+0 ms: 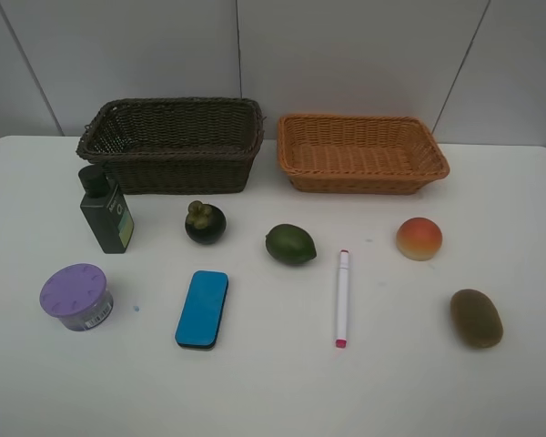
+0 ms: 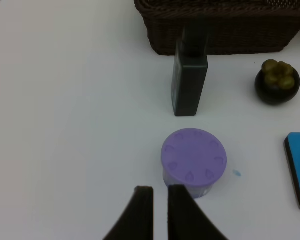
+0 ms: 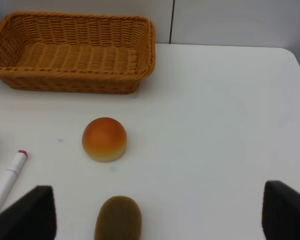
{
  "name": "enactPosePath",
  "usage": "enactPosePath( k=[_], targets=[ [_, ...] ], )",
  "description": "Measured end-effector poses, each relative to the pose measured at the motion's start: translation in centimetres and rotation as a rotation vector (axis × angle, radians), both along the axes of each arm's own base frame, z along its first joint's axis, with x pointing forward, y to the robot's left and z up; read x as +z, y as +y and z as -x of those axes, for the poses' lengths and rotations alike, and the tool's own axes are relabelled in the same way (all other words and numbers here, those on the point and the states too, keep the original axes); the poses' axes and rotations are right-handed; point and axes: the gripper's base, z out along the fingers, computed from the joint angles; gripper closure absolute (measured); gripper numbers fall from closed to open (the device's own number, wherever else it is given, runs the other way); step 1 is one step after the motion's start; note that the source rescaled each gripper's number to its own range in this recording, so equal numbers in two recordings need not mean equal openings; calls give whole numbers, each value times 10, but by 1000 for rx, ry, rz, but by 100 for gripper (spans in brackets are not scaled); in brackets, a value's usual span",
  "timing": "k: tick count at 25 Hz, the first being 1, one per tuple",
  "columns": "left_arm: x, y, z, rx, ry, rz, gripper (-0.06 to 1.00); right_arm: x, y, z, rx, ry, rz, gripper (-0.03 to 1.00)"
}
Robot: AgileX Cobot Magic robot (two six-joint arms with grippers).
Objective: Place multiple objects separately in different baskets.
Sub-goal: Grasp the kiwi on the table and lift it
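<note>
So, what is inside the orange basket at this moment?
Nothing shows inside the orange basket: only its bare woven floor and walls. Its near wall covers a narrow strip of the floor, so that strip cannot be checked.

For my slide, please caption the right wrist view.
Open right gripper framing kiwi, with peach, marker and empty orange-tan basket beyond.

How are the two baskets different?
The brown basket is dark, and the orange basket is a light orange-tan. The brown basket is deeper with taller walls, and the orange basket is shallower. The brown basket sits on the left, the orange basket on the right. Both are woven and rectangular, and nothing shows inside either.
</note>
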Motion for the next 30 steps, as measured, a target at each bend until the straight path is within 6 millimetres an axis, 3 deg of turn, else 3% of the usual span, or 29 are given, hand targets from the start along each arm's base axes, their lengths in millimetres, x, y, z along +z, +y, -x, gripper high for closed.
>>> enactPosePath(
  k=[30],
  targets=[
    [0, 0, 0, 0, 0, 0, 94, 0, 0, 0, 0, 0, 0, -3]
  ],
)
